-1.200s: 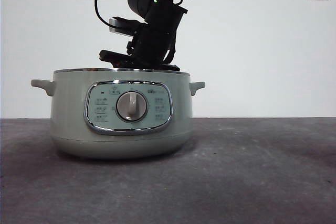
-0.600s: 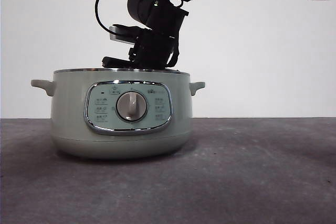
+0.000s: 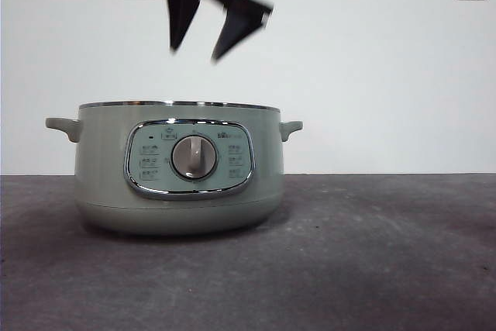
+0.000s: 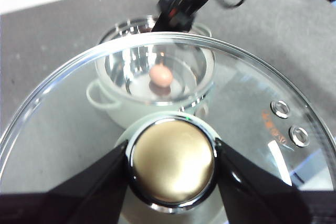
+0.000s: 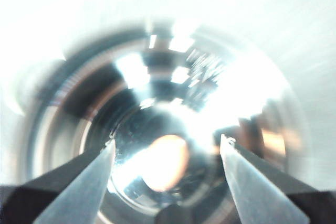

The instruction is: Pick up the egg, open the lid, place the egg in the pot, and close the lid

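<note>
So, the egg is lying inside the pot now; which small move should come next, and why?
Probably the right gripper should clear away from above the pot. Its jaws are open and empty, and the egg lies on the pot's floor. The left gripper, shut on the lid by the knob, could then bring it down.

The tabletop [image 3: 387, 253] is a dark grey, faintly mottled surface that runs back to a white wall. The pot [image 3: 101, 176] stands directly on it, left of the middle and toward the far edge, upright, with its control panel and dial facing the near edge. A soft shadow lies on the tabletop around the pot's base. The wrist view shows the same grey surface [image 4: 63, 45] around the pot [image 4: 113, 109].
</note>
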You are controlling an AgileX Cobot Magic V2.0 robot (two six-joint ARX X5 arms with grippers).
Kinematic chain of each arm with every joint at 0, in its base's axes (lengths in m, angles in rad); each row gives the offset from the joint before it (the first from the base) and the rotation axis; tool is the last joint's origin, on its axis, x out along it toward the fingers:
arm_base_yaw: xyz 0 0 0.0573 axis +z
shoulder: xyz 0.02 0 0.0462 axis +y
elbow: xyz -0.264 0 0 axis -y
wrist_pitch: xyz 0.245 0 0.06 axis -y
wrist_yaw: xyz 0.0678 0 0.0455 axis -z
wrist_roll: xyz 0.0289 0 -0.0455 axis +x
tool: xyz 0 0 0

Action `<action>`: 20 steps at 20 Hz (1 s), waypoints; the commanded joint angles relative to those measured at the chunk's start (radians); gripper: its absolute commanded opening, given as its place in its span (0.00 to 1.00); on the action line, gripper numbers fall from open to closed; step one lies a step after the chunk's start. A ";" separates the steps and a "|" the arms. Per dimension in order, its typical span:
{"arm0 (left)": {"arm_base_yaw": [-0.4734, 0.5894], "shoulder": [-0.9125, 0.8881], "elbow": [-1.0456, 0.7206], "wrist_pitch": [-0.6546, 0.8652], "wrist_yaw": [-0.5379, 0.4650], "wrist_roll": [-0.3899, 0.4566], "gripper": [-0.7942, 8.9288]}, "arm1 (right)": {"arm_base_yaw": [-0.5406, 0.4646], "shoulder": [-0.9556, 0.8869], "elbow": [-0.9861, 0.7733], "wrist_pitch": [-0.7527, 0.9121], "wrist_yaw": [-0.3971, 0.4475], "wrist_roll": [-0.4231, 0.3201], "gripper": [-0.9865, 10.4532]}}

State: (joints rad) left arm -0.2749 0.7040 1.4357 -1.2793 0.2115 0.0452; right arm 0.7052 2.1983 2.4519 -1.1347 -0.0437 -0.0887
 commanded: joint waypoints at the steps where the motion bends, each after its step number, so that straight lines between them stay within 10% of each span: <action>1: 0.003 0.032 0.005 0.087 0.005 0.025 0.07 | 0.000 -0.100 0.022 -0.045 0.060 0.005 0.39; 14: -0.044 0.476 0.005 0.425 0.058 0.098 0.07 | 0.001 -0.516 -0.019 -0.243 0.059 -0.017 0.39; 20: -0.101 0.669 0.005 0.618 0.056 0.106 0.07 | 0.002 -0.811 -0.374 -0.242 0.059 0.011 0.39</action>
State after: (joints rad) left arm -0.3698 1.3769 1.4323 -0.6991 0.2550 0.1349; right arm 0.7059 1.3998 2.1059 -1.3537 0.0181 -0.0902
